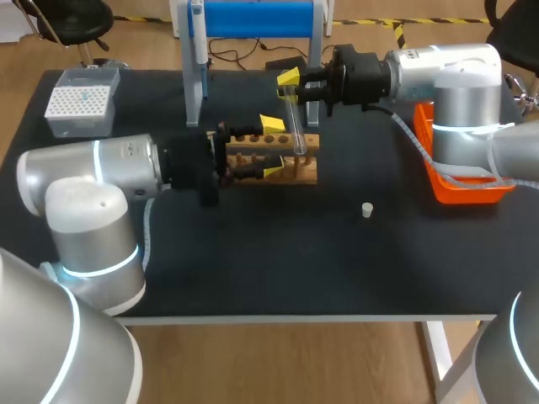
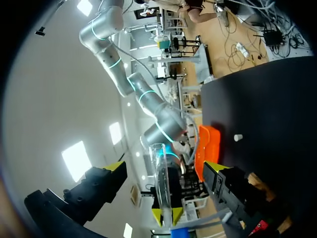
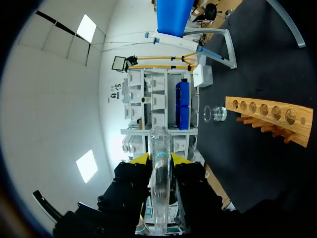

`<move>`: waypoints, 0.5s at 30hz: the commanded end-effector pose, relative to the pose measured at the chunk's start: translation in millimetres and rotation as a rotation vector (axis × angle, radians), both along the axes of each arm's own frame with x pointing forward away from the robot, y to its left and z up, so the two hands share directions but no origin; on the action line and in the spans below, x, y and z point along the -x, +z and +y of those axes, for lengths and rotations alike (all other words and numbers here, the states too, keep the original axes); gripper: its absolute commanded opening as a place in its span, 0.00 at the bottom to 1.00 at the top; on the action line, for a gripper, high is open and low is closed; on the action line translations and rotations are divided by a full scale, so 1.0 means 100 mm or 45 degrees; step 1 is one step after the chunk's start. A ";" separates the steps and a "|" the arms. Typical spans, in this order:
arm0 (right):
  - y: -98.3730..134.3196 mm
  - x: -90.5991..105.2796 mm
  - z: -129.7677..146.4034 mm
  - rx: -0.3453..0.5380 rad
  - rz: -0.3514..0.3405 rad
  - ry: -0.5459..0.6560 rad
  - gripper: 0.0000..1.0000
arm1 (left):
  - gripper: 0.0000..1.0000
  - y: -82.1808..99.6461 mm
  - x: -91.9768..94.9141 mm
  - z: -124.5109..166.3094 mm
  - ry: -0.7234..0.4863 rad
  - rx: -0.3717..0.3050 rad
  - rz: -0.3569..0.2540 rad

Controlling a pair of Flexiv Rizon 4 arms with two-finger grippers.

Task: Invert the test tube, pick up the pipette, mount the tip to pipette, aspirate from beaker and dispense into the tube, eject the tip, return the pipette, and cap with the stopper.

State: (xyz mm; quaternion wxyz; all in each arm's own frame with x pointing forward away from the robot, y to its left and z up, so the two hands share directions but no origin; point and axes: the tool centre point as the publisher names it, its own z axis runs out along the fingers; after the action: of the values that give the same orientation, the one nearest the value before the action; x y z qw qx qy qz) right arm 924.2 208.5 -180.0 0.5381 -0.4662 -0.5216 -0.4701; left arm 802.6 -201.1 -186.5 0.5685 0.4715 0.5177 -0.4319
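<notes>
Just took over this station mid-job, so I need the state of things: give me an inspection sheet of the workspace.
Surface: black table, no spill visible.
Job's things: test tube held near wooden rack; stopper loose on table; tip box at far left; pipette on its stand; beaker beyond rack.
Clutter: orange bin at right edge.
End effectors: right end effector shut on test tube; left end effector open, in the air above rack.
Cables: hose along right arm.
Surroundings: black stools, cables on the floor, shelving and people beyond the table.

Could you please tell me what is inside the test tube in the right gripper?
The test tube looks empty through its clear wall; the stretch clamped in the right gripper is partly covered, so I cannot tell there.
</notes>
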 end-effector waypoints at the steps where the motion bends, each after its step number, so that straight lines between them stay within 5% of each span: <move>1: 0.01 0.01 -0.01 0.004 -0.001 0.000 0.00 | 1.00 0.08 -0.06 -0.10 -0.042 -0.062 0.039; 15: 0.01 0.01 -0.01 0.004 -0.001 0.000 0.00 | 1.00 0.19 -0.05 -0.25 -0.091 -0.148 0.060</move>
State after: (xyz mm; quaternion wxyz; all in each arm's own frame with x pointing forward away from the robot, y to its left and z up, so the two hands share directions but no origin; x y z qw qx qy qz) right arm 924.2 208.4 -180.0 0.5380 -0.4662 -0.5217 -0.4702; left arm 805.5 -221.3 -169.7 0.5179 0.5069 0.5334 -0.4362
